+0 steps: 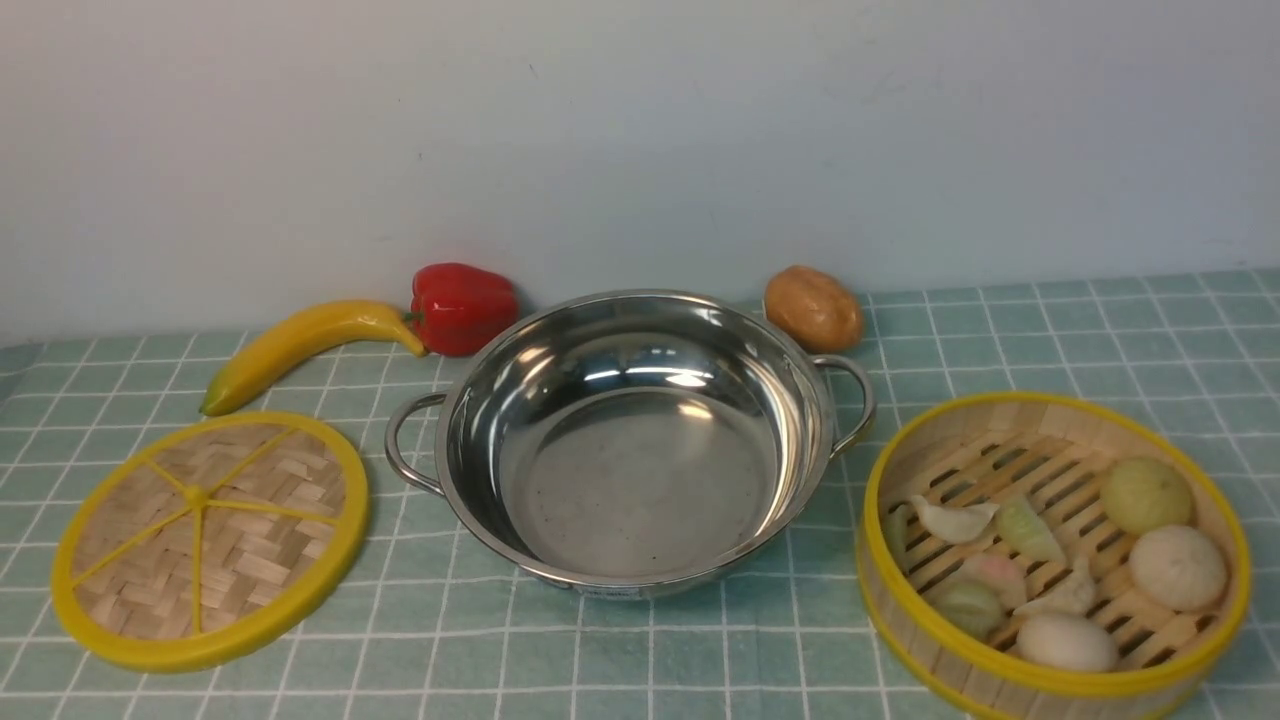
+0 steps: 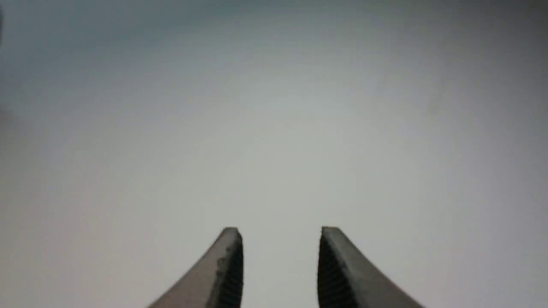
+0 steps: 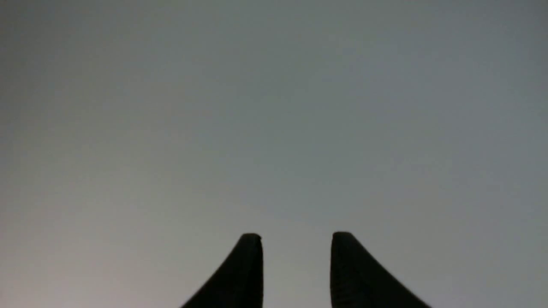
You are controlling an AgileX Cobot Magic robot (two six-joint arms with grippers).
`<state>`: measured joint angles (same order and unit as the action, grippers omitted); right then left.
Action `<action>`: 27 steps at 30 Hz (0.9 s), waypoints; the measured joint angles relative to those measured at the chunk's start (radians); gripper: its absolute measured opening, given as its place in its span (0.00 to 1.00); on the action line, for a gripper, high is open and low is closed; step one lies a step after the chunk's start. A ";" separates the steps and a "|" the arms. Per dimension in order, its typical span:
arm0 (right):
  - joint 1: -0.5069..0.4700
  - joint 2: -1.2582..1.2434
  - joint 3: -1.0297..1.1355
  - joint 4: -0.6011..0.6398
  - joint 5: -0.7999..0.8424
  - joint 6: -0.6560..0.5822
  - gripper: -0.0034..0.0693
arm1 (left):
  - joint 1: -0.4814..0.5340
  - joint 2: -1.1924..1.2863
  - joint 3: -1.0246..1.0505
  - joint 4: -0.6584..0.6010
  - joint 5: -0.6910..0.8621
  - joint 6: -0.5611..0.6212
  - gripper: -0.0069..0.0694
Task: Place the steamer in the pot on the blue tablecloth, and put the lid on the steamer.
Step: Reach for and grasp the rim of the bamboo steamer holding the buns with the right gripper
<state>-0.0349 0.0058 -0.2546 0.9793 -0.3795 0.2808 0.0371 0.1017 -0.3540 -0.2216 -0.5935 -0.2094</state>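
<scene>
The shiny steel pot with two wire loop handles stands empty in the middle of the teal-blue checked tablecloth. The bamboo steamer with dumplings and buns sits at the front right. The flat woven lid with yellow rim and spokes lies at the front left. Neither arm shows in the front view. My left gripper is open and empty, facing a plain grey surface. My right gripper is open and empty, facing the same kind of blank grey.
A yellow banana and a red bell pepper lie behind the lid, left of the pot. A brown potato lies behind the pot's right handle. A pale wall rises at the back.
</scene>
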 joint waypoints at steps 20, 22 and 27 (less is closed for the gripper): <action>0.000 1.044 -0.751 -0.968 1.419 -0.106 0.38 | 0.000 0.857 -0.605 0.222 1.523 0.292 0.41; 0.000 1.143 -0.752 -0.942 1.444 -0.149 0.38 | 0.000 0.923 -0.606 0.222 1.552 0.292 0.41; 0.000 1.355 -0.753 -0.910 1.416 -0.192 0.38 | 0.000 1.065 -0.607 0.222 1.565 0.292 0.41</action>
<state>-0.0349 1.3606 -1.0077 0.0688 1.0362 0.0892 0.0371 1.1670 -0.9615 0.0000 0.9717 0.0827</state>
